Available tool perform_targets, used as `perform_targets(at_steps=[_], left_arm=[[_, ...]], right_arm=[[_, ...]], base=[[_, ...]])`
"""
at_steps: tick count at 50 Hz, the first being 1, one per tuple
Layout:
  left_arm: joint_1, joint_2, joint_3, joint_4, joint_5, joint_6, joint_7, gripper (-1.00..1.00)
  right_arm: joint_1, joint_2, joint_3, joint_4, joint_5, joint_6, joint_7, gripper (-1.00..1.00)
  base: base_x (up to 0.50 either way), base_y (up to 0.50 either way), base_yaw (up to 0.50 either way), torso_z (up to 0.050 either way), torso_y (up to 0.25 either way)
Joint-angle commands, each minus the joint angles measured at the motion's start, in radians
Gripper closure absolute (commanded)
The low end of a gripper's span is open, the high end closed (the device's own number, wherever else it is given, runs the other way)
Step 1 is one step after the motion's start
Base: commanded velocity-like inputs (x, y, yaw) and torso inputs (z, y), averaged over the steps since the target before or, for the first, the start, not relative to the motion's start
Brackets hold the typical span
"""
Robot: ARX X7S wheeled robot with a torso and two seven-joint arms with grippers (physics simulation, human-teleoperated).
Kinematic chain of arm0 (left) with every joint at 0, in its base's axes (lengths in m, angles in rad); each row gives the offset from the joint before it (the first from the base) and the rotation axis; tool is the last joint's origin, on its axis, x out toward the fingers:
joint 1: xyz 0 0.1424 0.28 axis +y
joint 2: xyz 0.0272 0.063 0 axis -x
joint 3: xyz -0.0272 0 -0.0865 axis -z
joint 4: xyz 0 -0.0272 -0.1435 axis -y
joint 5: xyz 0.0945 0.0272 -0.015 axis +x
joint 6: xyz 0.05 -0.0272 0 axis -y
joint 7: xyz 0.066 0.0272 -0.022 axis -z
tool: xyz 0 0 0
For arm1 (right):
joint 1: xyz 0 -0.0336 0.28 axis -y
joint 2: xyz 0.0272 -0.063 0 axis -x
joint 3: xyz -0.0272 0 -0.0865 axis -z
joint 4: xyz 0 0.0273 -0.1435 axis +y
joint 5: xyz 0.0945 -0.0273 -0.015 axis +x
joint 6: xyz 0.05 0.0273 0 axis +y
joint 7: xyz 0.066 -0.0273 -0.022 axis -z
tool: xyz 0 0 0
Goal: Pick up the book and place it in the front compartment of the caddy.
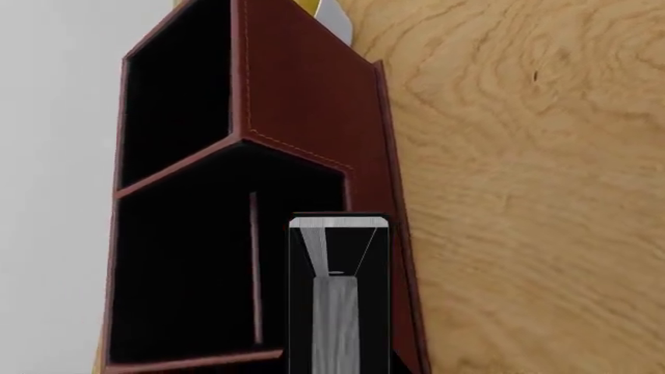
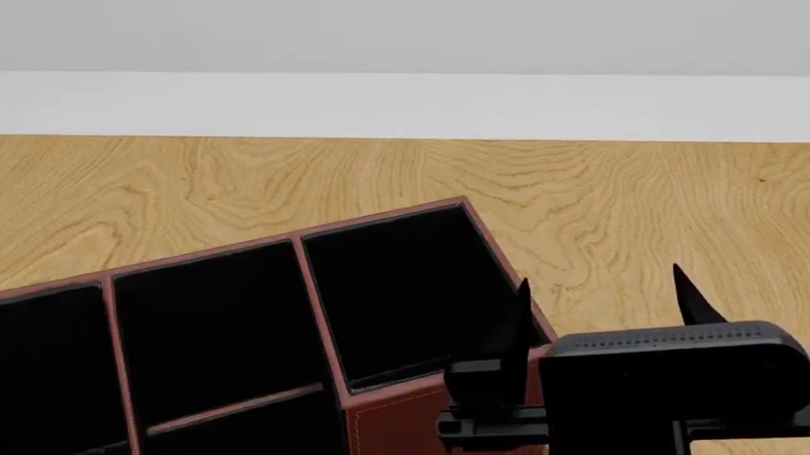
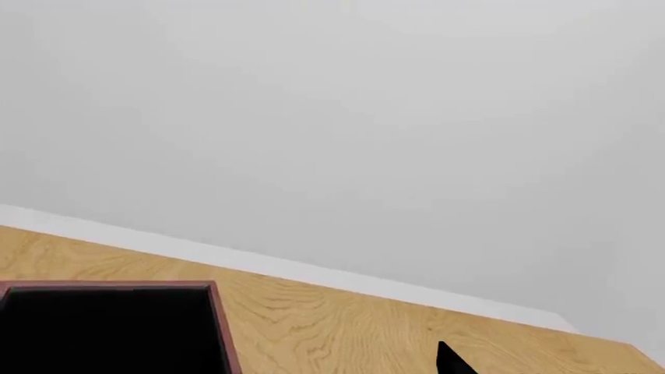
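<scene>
The dark red caddy (image 1: 301,101) stands on the wooden table, its black compartments open towards me. In the left wrist view the black book (image 1: 335,312), white page edges showing, points end-on into the compartment beside the caddy's long outer wall. My left gripper (image 1: 339,363) is shut on the book; its fingers blend with the black covers. The left gripper is out of the head view. The caddy (image 2: 379,216) fills the lower left of the head view, and no book shows there. My right gripper (image 2: 601,299) is open and empty at the caddy's near right corner.
A white-and-yellow mug (image 1: 332,15) peeks out behind the caddy's far end. The wooden table (image 2: 633,190) runs back to a white wall. The right wrist view shows a caddy corner (image 3: 220,327) and one fingertip (image 3: 452,360).
</scene>
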Motion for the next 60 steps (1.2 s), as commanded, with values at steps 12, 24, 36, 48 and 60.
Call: perform_targets(at_steps=[12,24,36,48,60], left_arm=[[-0.126,0.022,-0.035,-0.095,0.04,-0.112,0.048,1.0],[-0.2,0.035,-0.095,-0.147,0.072,-0.145,0.09,1.0],[-0.22,0.046,-0.124,-0.183,0.149,-0.189,0.146,1.0],[-0.232,0.021,-0.126,-0.177,0.376,-0.194,0.363,1.0],[-0.243,0.014,-0.109,-0.172,0.622,-0.181,0.58,1.0]], right_arm=[[-0.036,-0.002,0.025,0.02,0.002,-0.05,-0.009,-1.0],[-0.041,-0.001,0.027,0.018,0.001,-0.053,-0.01,-1.0],[-0.038,0.0,0.023,0.011,-0.001,-0.044,-0.01,-1.0],[-0.035,-0.001,0.019,0.011,-0.004,-0.038,-0.008,-1.0],[-0.01,-0.003,0.004,0.012,-0.01,-0.014,-0.006,-1.0]], base=[[0.0,0.0,0.0,0.0,0.001],[0.0,0.0,0.0,0.001,0.001],[0.0,0.0,0.0,0.0,0.001],[0.0,0.0,0.0,0.0,0.001],[0.0,0.0,0.0,0.0,0.001]])
